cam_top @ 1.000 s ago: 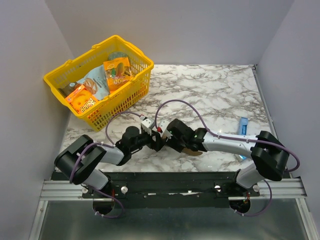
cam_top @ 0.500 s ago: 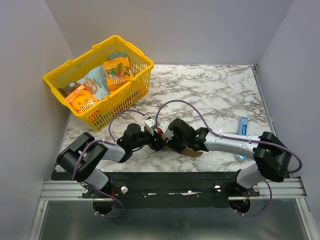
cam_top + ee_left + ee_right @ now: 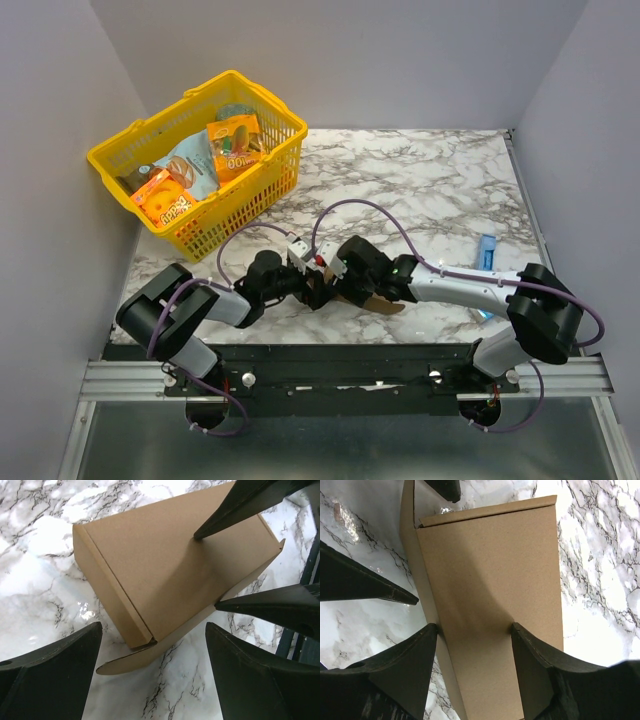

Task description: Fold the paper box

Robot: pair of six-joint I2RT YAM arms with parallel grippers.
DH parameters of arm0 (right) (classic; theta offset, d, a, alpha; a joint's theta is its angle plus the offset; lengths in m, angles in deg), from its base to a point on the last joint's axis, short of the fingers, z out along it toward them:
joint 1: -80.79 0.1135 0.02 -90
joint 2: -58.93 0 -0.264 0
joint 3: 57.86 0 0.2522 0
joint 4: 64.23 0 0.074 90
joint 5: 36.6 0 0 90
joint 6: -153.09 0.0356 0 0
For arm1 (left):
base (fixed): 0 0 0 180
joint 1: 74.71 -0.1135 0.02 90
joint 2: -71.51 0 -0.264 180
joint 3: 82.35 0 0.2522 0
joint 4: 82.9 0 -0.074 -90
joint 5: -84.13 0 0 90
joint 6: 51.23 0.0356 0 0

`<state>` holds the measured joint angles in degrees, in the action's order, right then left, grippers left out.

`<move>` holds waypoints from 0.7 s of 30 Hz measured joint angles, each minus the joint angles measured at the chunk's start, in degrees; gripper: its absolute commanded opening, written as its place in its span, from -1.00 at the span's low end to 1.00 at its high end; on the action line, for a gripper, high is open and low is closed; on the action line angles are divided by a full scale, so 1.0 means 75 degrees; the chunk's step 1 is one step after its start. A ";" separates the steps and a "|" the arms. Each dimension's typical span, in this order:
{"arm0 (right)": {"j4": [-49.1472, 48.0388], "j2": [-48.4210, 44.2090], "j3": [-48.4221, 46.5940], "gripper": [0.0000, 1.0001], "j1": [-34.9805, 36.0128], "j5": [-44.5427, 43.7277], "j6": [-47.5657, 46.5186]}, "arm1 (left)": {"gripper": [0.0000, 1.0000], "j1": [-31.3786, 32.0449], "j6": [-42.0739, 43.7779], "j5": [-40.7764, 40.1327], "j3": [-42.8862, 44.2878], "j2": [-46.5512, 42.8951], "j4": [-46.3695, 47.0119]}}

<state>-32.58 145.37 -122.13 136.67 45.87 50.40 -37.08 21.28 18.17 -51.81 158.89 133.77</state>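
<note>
Marble-pattern table (image 3: 440, 170), grey walls on three sides. Landmark is the yellow basket (image 3: 240, 205) in the far corner on the left arm's side, with printed snack packs (image 3: 235, 145) inside.

- The paper box (image 3: 165, 570) is folded up into a plain brown box and lies flat on the table. It sits nearer the arm bases than the basket, apart from it, and is mostly hidden under both wrists in the top view.
- One rounded flap (image 3: 125, 662) sticks out at the box's end.
- Right gripper (image 3: 475, 626): fingers are closed onto the paper box, one tip on its long edge and the other on its top face.
- Left gripper (image 3: 154, 630): fingers are spread wide, straddling the flap end and touching nothing.
- A small blue packet (image 3: 487, 248) lies well apart from the basket, on the right arm's side.
</note>
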 measured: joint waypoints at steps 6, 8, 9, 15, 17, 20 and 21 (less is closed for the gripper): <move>0.0000 0.0000 0.0000 0.35 -0.0017 0.0029 0.0000 | 0.56 0.0000 -0.0012 -0.0125 -0.0143 0.0085 0.0006; 0.0000 0.0000 0.0000 0.35 -0.0017 0.0032 0.0000 | 0.39 0.0000 -0.0064 -0.0117 -0.0149 0.0105 0.0006; 0.0000 0.0000 0.0000 0.35 -0.0023 0.0035 0.0000 | 0.23 0.0000 -0.0064 -0.0117 -0.0149 0.0111 0.0006; 0.0009 -0.0012 0.0000 0.35 -0.0087 0.0038 -0.0003 | -0.11 -0.0015 -0.0134 -0.0140 -0.0230 0.0117 0.0026; 0.0009 -0.0012 0.0000 0.35 -0.0111 0.0032 -0.0003 | -0.13 -0.0017 -0.0146 -0.0143 -0.0259 0.0117 0.0061; 0.0012 -0.0012 0.0000 0.36 -0.0117 0.0029 -0.0003 | -0.30 -0.0015 -0.0163 -0.0140 -0.0326 0.0117 0.0117; 0.0015 -0.0015 0.0000 0.38 -0.0117 0.0026 0.0000 | -0.44 -0.0017 -0.0160 -0.0137 -0.0329 0.0117 0.0114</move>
<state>-32.47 145.26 -122.13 135.79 46.06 50.40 -37.21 20.08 17.14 -54.28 159.76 134.62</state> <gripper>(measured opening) 0.678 0.399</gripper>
